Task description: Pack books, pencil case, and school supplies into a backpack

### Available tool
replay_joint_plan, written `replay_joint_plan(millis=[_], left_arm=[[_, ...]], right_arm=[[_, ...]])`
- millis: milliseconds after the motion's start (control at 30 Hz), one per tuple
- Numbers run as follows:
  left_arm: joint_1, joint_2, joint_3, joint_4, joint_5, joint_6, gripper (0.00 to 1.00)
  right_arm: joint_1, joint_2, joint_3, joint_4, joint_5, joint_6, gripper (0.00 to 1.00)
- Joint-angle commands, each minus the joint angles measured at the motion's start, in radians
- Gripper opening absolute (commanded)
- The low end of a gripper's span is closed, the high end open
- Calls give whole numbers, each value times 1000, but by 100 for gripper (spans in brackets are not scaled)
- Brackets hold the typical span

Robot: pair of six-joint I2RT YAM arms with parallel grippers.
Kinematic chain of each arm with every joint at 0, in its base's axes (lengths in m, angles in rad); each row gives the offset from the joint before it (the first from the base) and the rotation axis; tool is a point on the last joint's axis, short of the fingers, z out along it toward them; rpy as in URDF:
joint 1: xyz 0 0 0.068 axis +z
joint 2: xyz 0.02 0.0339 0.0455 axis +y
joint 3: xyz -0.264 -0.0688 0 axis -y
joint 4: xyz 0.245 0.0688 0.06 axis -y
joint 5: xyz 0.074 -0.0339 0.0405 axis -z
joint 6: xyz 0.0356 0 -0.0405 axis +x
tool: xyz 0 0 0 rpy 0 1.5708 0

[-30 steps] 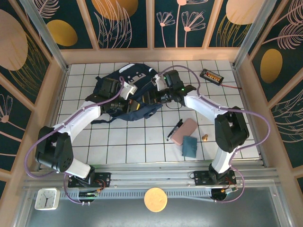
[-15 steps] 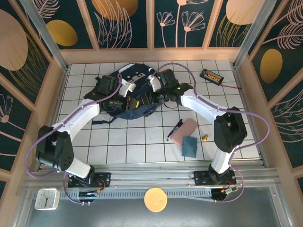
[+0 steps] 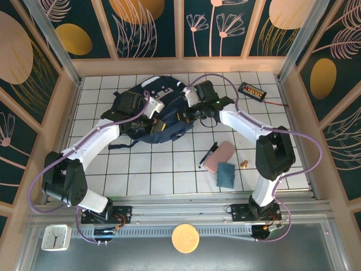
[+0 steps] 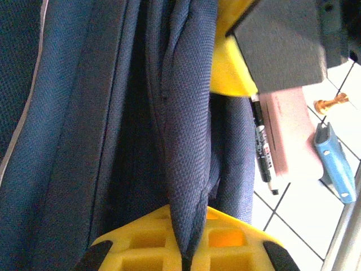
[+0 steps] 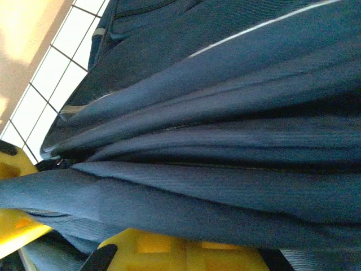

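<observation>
The navy backpack (image 3: 151, 107) lies at the table's back, its fabric bunched between both arms. My left gripper (image 3: 148, 122) (image 4: 186, 251) is shut, pinching a fold of the backpack (image 4: 180, 169) between its yellow fingers. My right gripper (image 3: 184, 116) (image 5: 186, 251) sits at the bag's right edge with its fingers together and backpack fabric (image 5: 225, 141) draped over their tips. The pink pencil case (image 3: 220, 156) (image 4: 289, 135), the black pen (image 3: 207, 155) (image 4: 262, 148) and the teal item (image 3: 227, 174) (image 4: 336, 164) lie together on the tiles at the right. The books are hidden.
A black tray with orange pieces (image 3: 251, 90) lies at the back right. A small brass-coloured object (image 3: 245, 164) (image 4: 330, 103) stands beside the pencil case. Wooden walls ring the white tiled table (image 3: 152, 169).
The right gripper moved only slightly left over the bag, then back to the right. The bag's near flap lies about as it did before.
</observation>
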Motion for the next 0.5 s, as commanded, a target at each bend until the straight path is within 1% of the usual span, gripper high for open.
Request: replay_joint_plan(millis=[0, 200, 333, 400, 467], left_arm=[[15, -114, -11, -61, 10, 73, 0], [32, -162, -56, -84, -13, 110, 0], [45, -194, -89, -114, -65, 150, 0], [49, -208, -107, -118, -96, 159, 0], [49, -216, -120, -121, -128, 164, 0]], right_arm=[[-102, 49, -2, -59, 147, -13, 0], [-143, 86, 9, -68, 173, -5, 0], [-172, 76, 11, -84, 201, 1, 0], [-182, 51, 2, -88, 182, -3, 0], [-183, 0, -33, -70, 117, -24, 0]])
